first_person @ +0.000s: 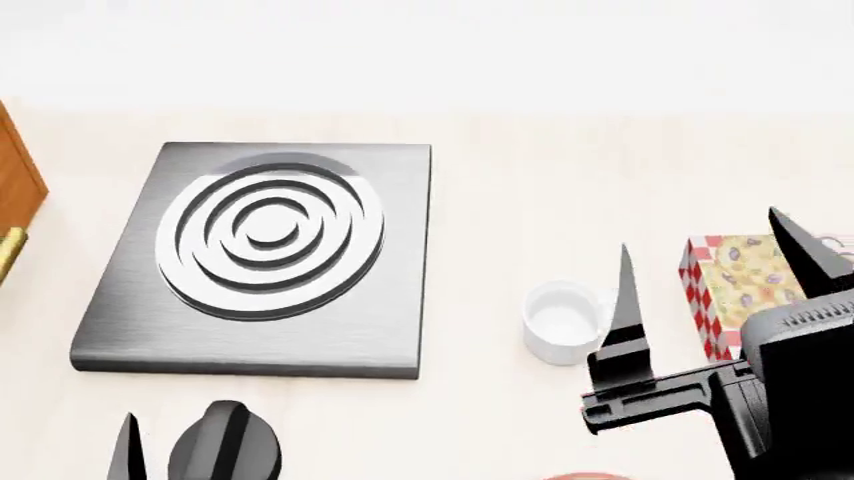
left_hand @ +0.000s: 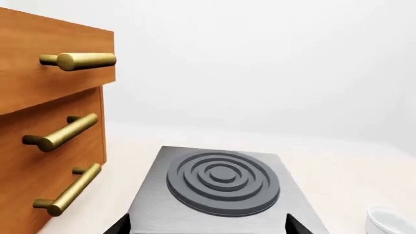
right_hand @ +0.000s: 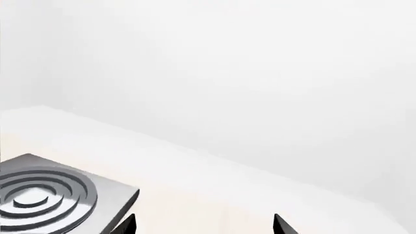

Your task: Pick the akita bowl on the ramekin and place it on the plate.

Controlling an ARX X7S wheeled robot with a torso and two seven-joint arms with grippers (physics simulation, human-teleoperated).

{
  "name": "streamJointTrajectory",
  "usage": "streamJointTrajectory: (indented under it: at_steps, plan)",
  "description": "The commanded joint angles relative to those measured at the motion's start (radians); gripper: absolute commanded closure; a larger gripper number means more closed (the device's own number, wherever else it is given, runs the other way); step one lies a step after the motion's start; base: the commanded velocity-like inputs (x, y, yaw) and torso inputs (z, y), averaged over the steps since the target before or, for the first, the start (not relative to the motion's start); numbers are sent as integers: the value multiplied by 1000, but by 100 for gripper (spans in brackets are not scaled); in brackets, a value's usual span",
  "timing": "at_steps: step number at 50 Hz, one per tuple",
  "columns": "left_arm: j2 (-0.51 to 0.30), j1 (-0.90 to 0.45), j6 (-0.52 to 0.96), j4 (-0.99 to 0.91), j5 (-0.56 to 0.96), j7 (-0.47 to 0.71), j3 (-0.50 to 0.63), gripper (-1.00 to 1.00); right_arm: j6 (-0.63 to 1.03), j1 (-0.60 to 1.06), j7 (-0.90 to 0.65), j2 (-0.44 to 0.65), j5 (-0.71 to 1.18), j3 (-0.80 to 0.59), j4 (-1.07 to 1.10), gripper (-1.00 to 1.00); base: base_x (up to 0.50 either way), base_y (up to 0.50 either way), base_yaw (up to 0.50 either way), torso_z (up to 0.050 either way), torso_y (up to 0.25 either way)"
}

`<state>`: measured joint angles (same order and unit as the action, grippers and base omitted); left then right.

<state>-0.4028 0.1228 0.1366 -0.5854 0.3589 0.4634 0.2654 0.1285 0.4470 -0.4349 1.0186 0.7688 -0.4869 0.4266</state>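
Both grippers empty. Right gripper [first_person: 707,300] jaws spread wide, raised just right of the ramekin [first_person: 562,321], which sits bare on the counter [first_person: 534,190] beside the hotplate [first_person: 267,255]. Left gripper [left_hand: 206,225] also open. Akita bowl not visible; plate: only a red sliver [first_person: 587,477] at the head view's bottom edge.

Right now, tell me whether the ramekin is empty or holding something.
Empty: the head view looks straight into the ramekin, showing only its bare white inside, no bowl on it.

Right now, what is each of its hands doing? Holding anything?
Left gripper: open, holding nothing, in front of the stove.
Right gripper: open, holding nothing, near the ramekin.
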Motion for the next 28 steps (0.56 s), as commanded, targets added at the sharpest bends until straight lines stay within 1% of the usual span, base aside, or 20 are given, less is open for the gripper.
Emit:
streamJointTrajectory:
  at_steps: [1, 11, 16, 28]
  plan:
    - [-3, 1, -5, 2, 0, 1, 1, -100, -121, -66, -74, -42, 0, 64, -42, -100, 0, 0, 0, -3, 250]
    - [-4, -1, -8, 9, 1, 1, 4, -100, -212, -113, -90, -67, -20, 98, -50, -100, 0, 0, 0, -3, 250]
    - [-5, -1, -11, 10, 1, 1, 5, -100, -278, -149, -104, -78, -64, 119, -52, -100, 0, 0, 0, -3, 250]
    - [-3, -6, -11, 21, -2, -3, 19, -100, -358, -159, -68, -124, -81, 126, -83, -100, 0, 0, 0, -3, 250]
